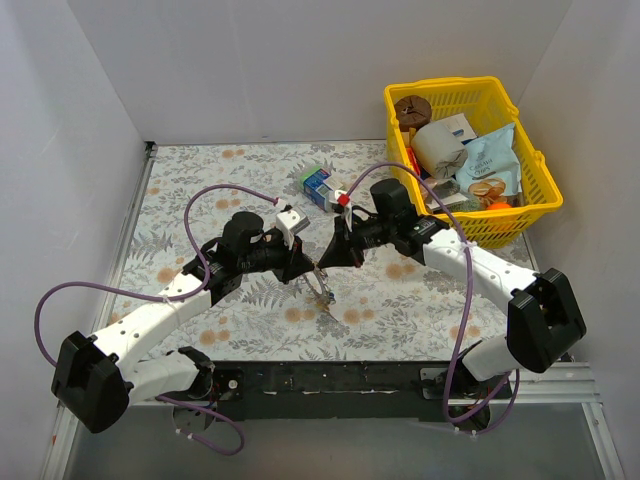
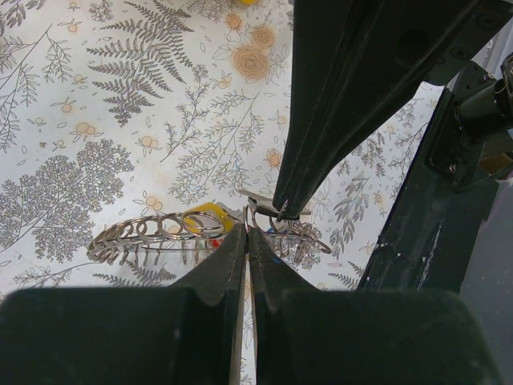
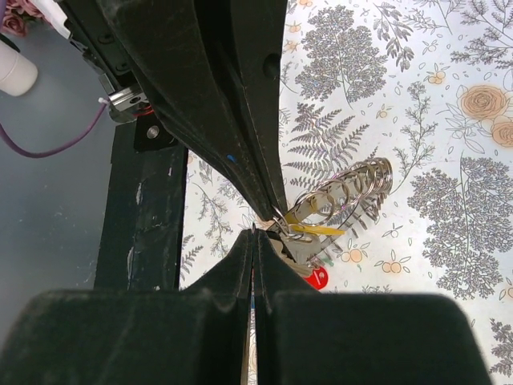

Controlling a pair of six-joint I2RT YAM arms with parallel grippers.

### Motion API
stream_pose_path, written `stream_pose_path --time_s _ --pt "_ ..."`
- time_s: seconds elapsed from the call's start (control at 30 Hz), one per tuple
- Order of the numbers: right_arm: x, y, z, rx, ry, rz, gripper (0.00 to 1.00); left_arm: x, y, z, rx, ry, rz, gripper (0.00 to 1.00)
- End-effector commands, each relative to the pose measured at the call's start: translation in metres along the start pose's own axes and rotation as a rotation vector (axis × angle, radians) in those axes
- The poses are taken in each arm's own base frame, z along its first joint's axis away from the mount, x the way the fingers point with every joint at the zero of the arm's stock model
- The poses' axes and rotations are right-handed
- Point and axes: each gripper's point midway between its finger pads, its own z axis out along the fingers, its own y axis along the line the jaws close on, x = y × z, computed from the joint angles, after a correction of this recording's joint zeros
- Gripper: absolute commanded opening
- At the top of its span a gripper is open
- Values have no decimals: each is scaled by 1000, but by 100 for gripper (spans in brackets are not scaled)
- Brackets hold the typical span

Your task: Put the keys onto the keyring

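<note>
The keyring (image 1: 323, 290) hangs between my two grippers over the floral table, its grey coils pulled out into a long spiral (image 2: 160, 228) (image 3: 349, 188). A yellow key (image 2: 204, 215) (image 3: 319, 229), a red key (image 3: 317, 278) and a grey key hang in the coils. My left gripper (image 1: 302, 266) (image 2: 247, 230) is shut on a wire loop of the ring. My right gripper (image 1: 330, 260) (image 3: 254, 233) is shut tip to tip against it, pinching a thin metal edge at the same end of the ring. The rest of the keys are hidden behind the fingers.
A blue-green carton (image 1: 318, 183) lies on the table behind the grippers. A yellow basket (image 1: 540, 190) at the back right holds a brown disc (image 1: 411, 107), a paper roll and packets. The black base rail (image 1: 330, 378) runs along the near edge.
</note>
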Motion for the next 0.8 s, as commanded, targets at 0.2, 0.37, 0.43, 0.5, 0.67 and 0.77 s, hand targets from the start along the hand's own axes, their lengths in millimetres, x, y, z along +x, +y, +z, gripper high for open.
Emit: stream_pose_path --time_s 0.2,0.37,0.43,0.5,0.67,0.77 --pt "-22 -4 3 17 -25 -54 1 -30 -10 -5 27 -75 45 0" --pt "-22 -3 5 10 -22 -58 1 -30 -11 -6 29 -76 45 0" --pt "-22 -3 5 13 -21 -59 1 -30 -11 -6 29 -77 46 0" --pt "-23 -2 6 11 -21 -61 1 -30 -11 -6 29 -79 46 0" --pt "-24 -2 8 15 -19 -67 1 -30 -12 -6 30 -78 49 0" --pt "-21 -6 9 27 -9 -56 1 -31 -13 -7 32 -81 50 0"
